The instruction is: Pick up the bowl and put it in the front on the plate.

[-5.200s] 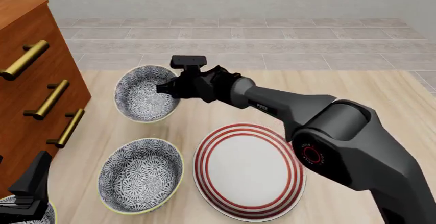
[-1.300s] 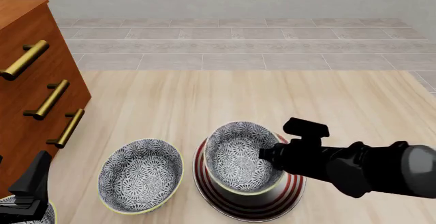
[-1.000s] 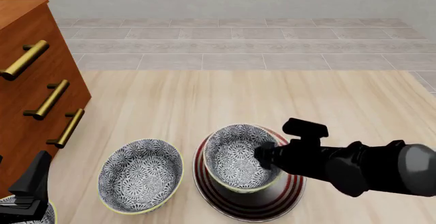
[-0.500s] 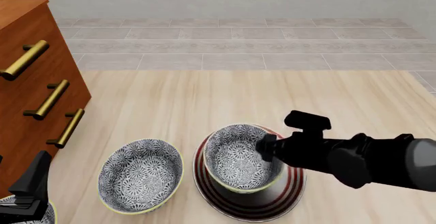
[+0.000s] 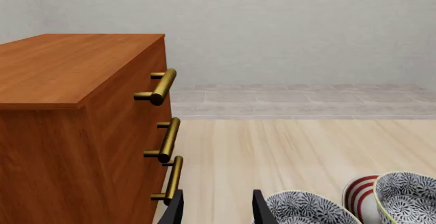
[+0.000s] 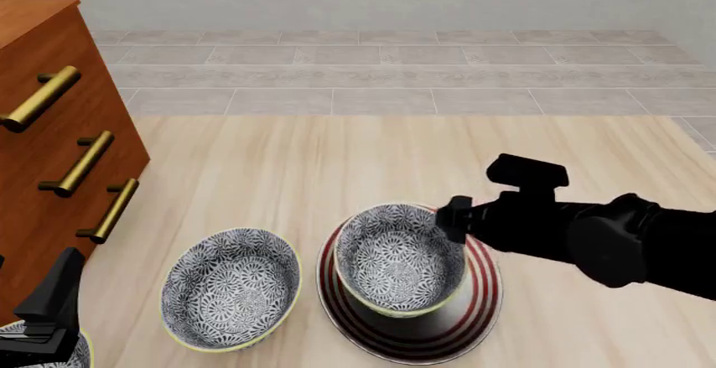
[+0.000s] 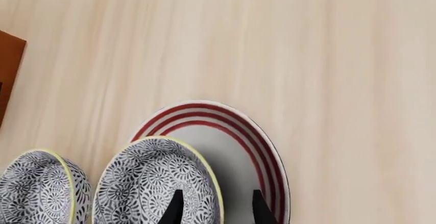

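Note:
The bowl, blue-and-white floral with a pale yellow-green rim, sits upright on the white, red-ringed plate at the table's front. My right gripper hovers just above and to the right of the bowl's rim, open and holding nothing. Seen from the right wrist, the bowl rests on the plate, and part of its rim shows below the spread fingers of the right gripper. At the front left corner my left gripper stays open and empty, its fingers apart.
An identical bowl stands left of the plate. Another bowl's rim shows at the bottom left under the left gripper. A wooden dresser with brass handles lines the left side. The table is bare light wood behind the plate.
The right gripper has let go of the bowl's rim and risen back toward the right. The bowl stays on the plate. The left arm has not moved.

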You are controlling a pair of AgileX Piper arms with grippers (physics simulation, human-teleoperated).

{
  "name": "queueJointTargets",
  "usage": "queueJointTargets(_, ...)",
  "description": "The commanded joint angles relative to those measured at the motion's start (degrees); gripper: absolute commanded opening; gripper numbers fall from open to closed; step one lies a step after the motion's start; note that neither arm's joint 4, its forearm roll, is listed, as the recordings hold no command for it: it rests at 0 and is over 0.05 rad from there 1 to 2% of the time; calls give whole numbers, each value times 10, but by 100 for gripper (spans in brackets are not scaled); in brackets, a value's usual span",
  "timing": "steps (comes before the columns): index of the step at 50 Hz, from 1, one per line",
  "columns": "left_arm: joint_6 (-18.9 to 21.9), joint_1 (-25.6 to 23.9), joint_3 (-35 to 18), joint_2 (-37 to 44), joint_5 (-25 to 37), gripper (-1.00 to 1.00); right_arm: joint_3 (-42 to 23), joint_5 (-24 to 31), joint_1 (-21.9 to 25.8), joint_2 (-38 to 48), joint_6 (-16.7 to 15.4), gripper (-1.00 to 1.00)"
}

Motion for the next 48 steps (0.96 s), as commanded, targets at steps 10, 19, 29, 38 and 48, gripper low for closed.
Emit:
queueJointTargets(10,0,0,0,0,0,100,-34,59,-25,-66,-28,100)
queueJointTargets(19,0,0,0,0,0,100,-41,66,-32,-83,-29,100)
queueJointTargets(29,0,0,0,0,0,100,-45,50,-28,-93,-37,100)
queueJointTargets(38,0,0,0,0,0,100,-52,34,-32,-107,-32,100)
queueJointTargets(48,0,0,0,0,0,100,-67,23,-30,-108,-36,100)
